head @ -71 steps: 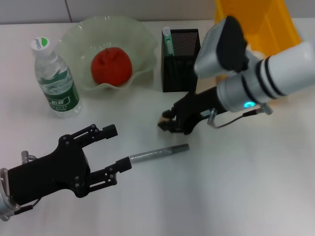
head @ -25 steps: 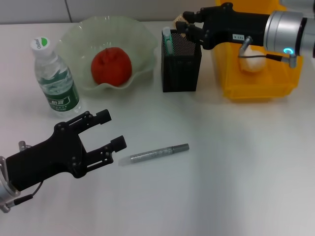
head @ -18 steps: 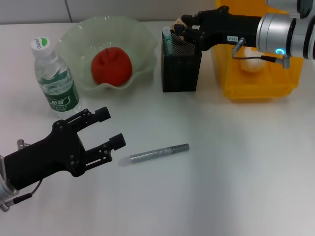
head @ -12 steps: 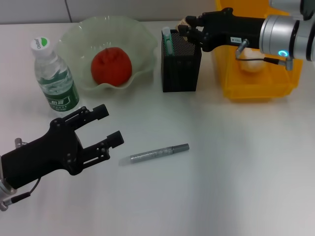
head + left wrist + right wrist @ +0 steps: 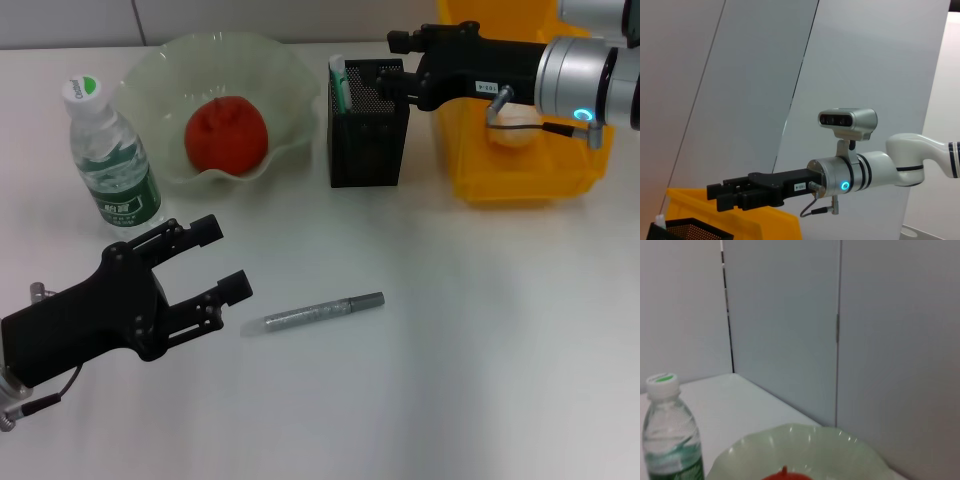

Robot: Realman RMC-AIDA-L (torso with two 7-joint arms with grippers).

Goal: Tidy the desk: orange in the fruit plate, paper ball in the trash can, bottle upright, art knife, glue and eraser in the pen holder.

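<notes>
White desk (image 5: pixel 480 350), knife (image 5: pixel 312 313) in the middle.

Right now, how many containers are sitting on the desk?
4: a water bottle upright at far left, a green fruit plate beside it, a black mesh pen holder in the middle, and a yellow bin at right. None looks hidden.

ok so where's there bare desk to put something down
Bare desk lies right of the grey art knife, in front of the yellow plastic trash can. The back is crowded: clear water bottle, green glass fruit plate, black mesh pen holder under the right gripper. The left gripper fills the near left.
</notes>
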